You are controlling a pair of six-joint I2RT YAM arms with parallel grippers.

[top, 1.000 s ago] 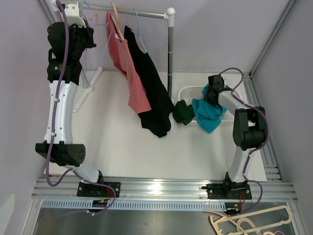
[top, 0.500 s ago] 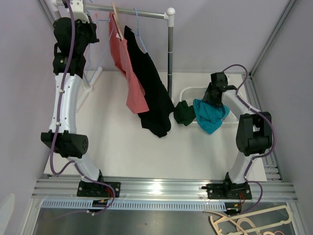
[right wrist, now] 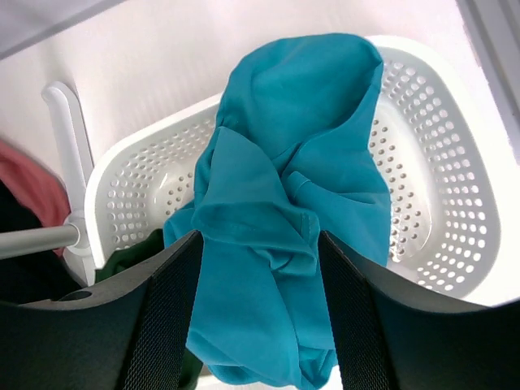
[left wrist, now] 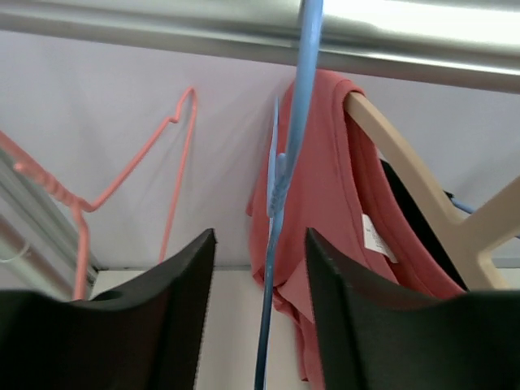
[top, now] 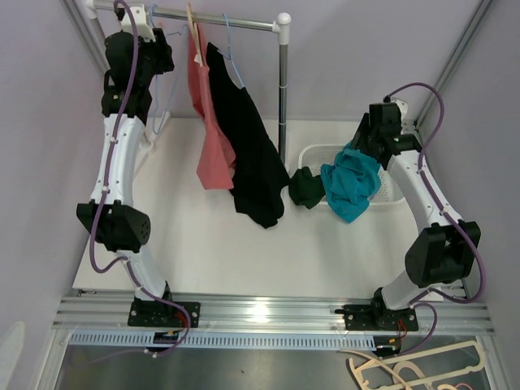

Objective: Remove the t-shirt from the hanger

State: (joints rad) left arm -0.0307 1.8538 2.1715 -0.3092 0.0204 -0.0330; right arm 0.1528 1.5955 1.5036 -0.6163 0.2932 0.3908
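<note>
Left jaws: apart on my left gripper (left wrist: 260, 325), thin blue wire hanger (left wrist: 280, 187) in the gap.
Right jaws: right gripper (right wrist: 256, 317) open above crumpled teal t-shirt (right wrist: 284, 203) draped over white perforated plastic basket (right wrist: 439, 203).
T-shirt: salmon-red t-shirt (left wrist: 325, 203) on beige wooden hanger (left wrist: 406, 175), on silver metal rail (left wrist: 162, 24).

I see the white table (top: 187, 244) carrying a white perforated basket (top: 321, 148) at its far right, just beside the clothes rack's white foot (right wrist: 63, 122) resting on the tabletop
</note>
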